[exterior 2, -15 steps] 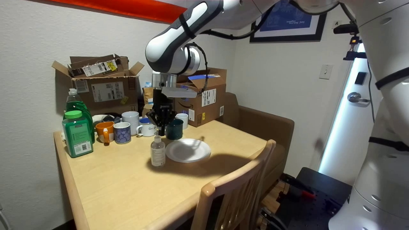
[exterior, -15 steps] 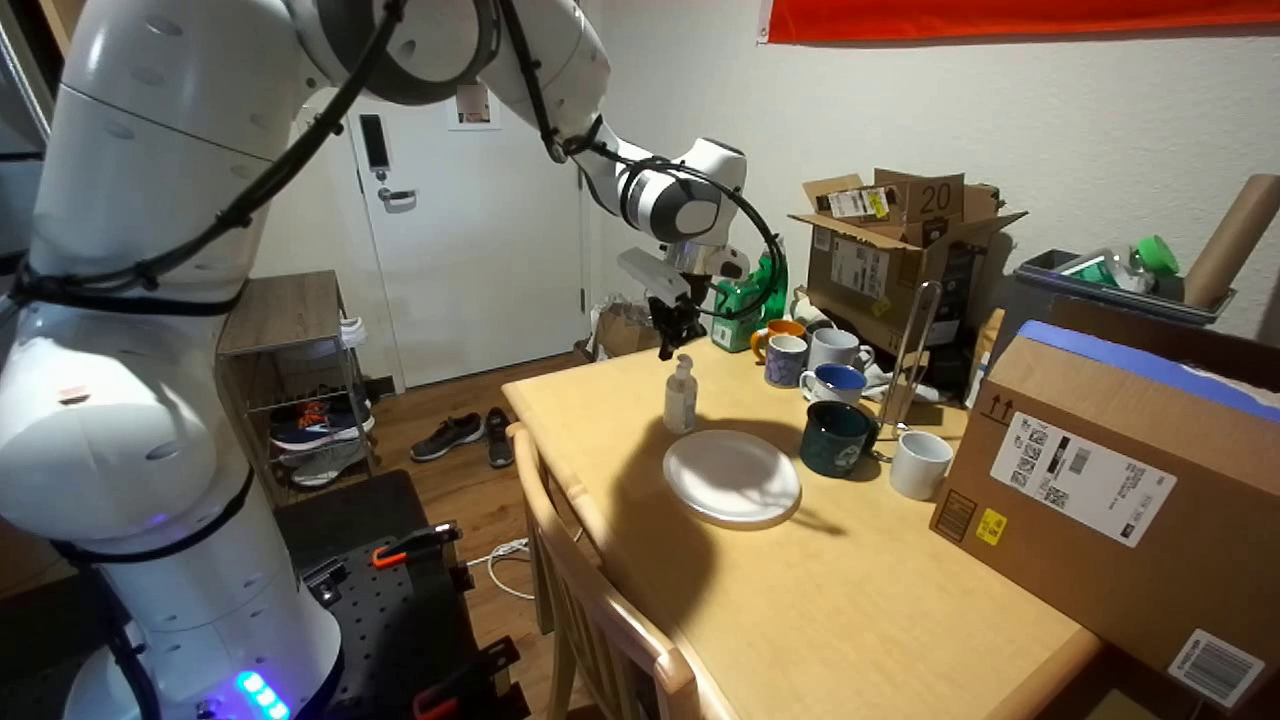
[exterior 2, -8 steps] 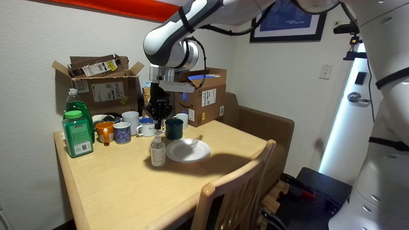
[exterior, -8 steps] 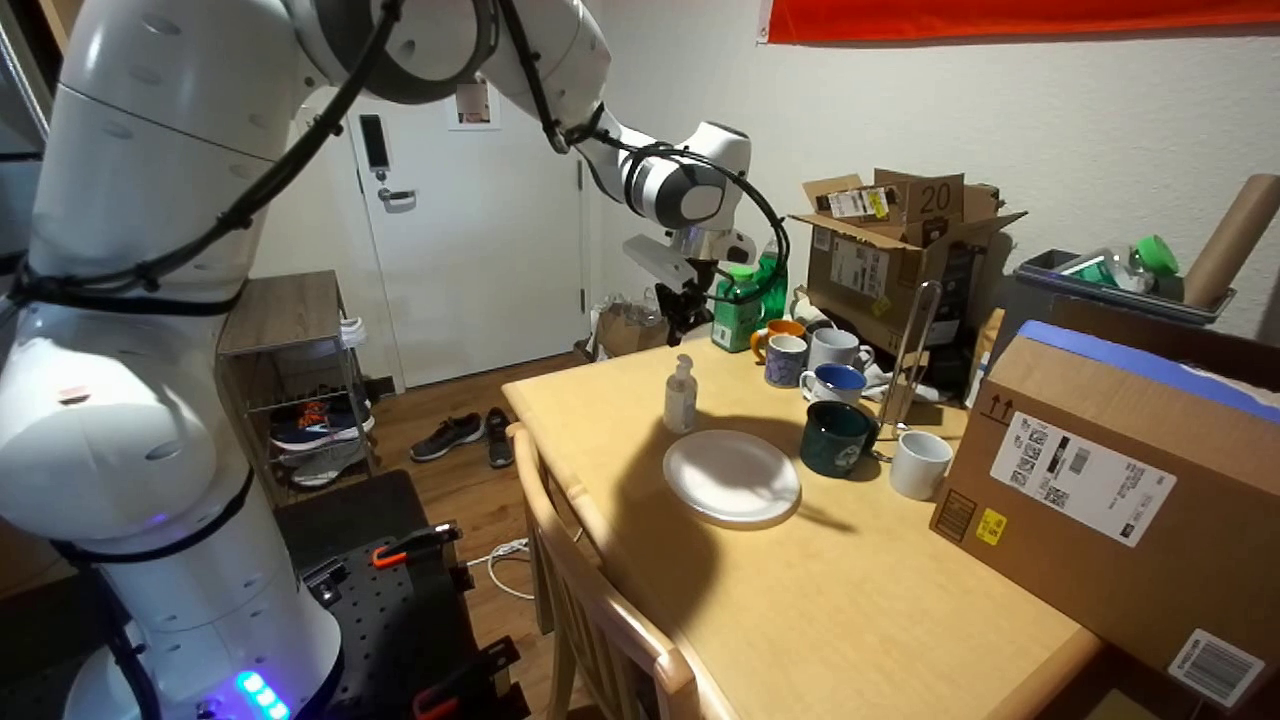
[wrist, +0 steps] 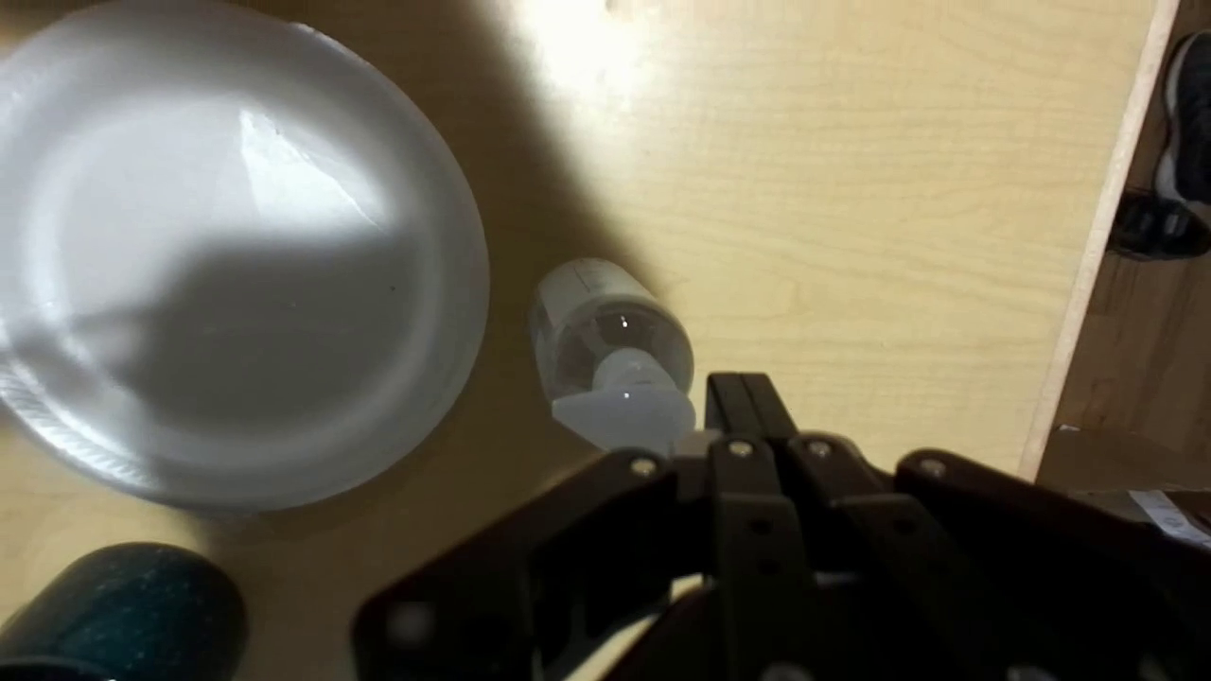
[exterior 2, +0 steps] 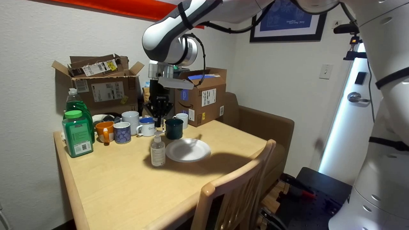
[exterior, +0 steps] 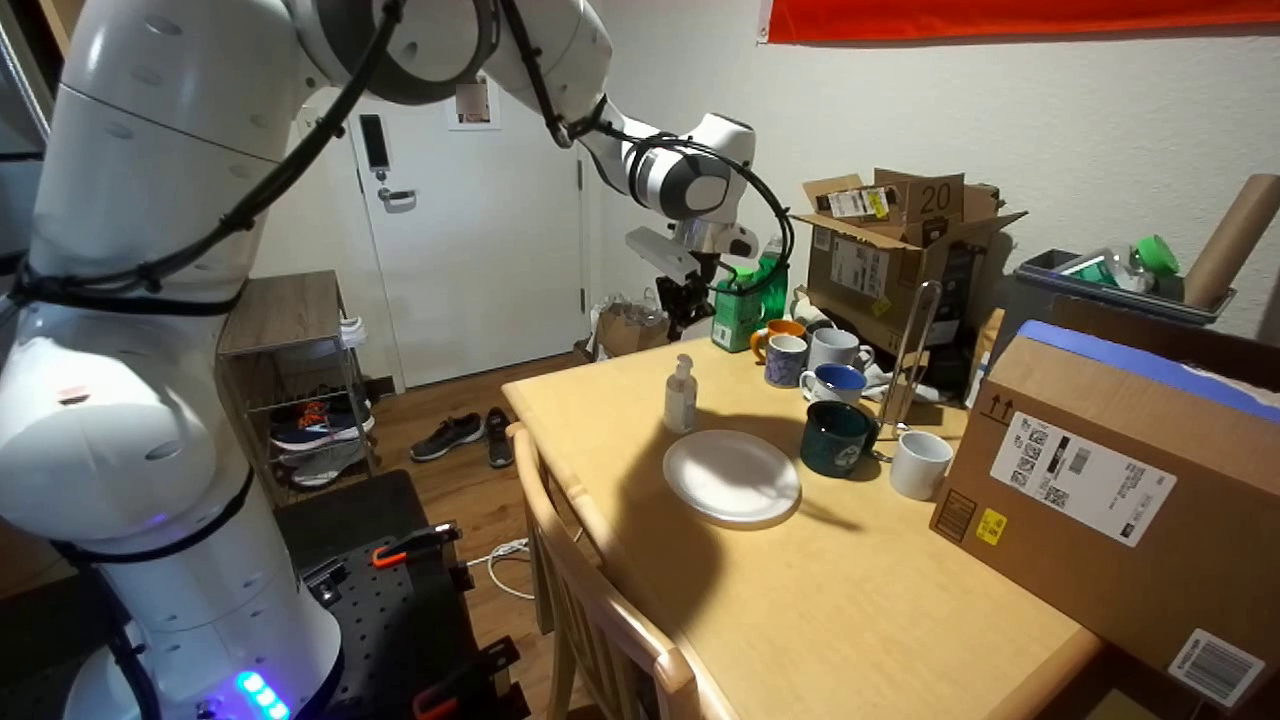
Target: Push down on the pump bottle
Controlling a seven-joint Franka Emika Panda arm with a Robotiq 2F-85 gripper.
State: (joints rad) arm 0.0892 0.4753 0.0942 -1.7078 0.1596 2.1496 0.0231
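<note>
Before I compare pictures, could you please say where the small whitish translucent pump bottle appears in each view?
In an exterior view: the small whitish translucent pump bottle, just right of centre, above the left side of the round white plate.
In an exterior view: the bottle, lower left of centre, left of the plate.
Wrist view: the bottle, near centre, right of the plate.
Shared landmark: the plate, in all three.

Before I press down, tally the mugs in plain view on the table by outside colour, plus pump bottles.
White mugs: 3
Orange mug: 1
Purple mug: 1
Dark green mug: 1
Pump bottle: 1
Total: 7, leaving out dark shapes behind the orange mug, too hidden to tell.
</note>
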